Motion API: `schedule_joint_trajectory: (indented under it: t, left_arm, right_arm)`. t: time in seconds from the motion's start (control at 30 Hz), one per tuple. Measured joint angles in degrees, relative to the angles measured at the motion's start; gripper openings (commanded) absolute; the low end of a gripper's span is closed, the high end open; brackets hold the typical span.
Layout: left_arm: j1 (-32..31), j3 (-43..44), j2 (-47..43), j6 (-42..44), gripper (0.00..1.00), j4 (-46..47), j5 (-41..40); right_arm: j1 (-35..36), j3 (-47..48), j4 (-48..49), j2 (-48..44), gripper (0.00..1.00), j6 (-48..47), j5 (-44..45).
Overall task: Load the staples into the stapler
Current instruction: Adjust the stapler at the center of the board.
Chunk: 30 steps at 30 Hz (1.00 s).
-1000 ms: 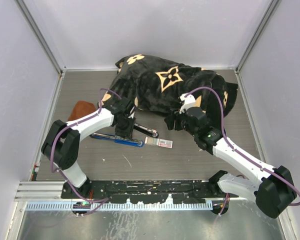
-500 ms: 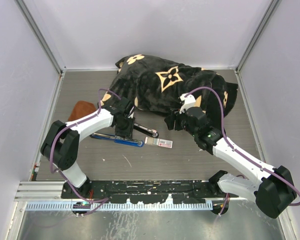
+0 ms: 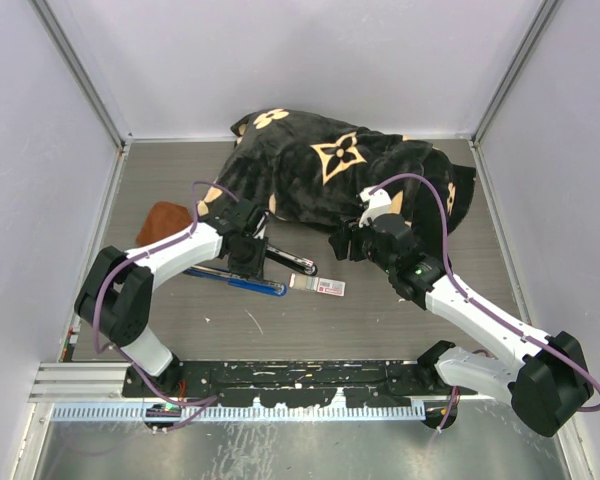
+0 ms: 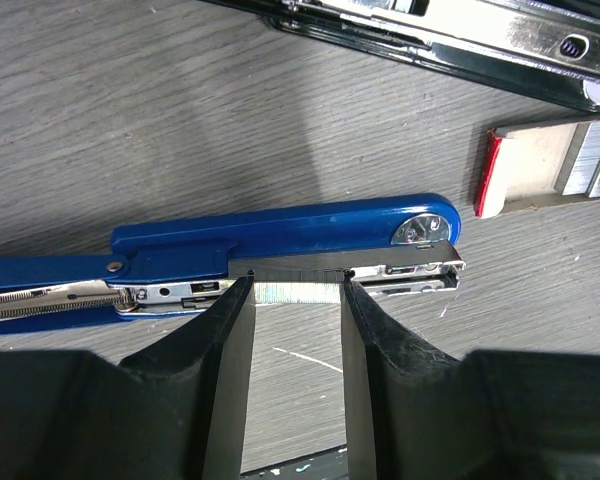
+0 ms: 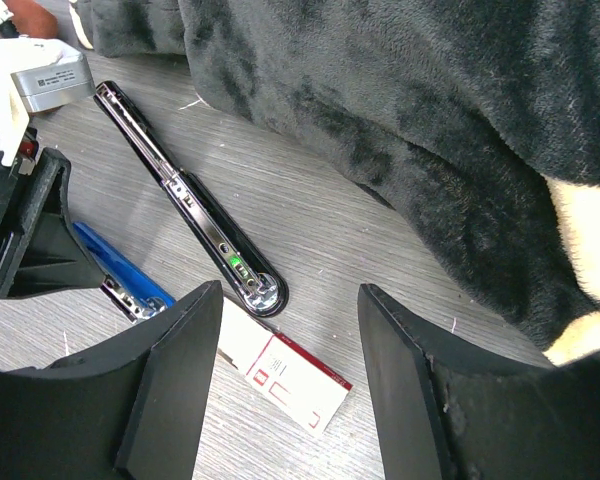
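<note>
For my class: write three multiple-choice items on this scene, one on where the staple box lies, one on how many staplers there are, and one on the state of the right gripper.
1. Where does the staple box lie?
A. on the blanket
B. on the table, by the front end of the blue stapler
C. in a gripper

2. How many staplers are there?
A. one
B. two
C. three

3. How is the right gripper?
A. open and empty
B. shut on the box
C. shut on a stapler

Key:
1 B, the box lies flat on the table beside the blue stapler's tip.
2 B, there is one blue stapler and one black stapler.
3 A, its fingers stand apart with nothing between them.
</note>
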Motion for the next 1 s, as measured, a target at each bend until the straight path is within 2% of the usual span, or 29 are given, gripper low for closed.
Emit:
schedule_joint_trajectory:
  t: [0.43, 1.0]
  left_arm:
    - [0.00, -0.66, -0.63, 0.85, 0.31, -0.13, 0.09]
    - [-0.07, -1.60, -1.77, 10.23, 0.30, -2.60, 3.43]
  right_arm:
    - [0.00, 0.00, 0.00, 0.00, 0.62, 0.17, -0.04]
    - [0.00, 0.00, 0.00, 0.00, 0.62, 0.17, -0.28]
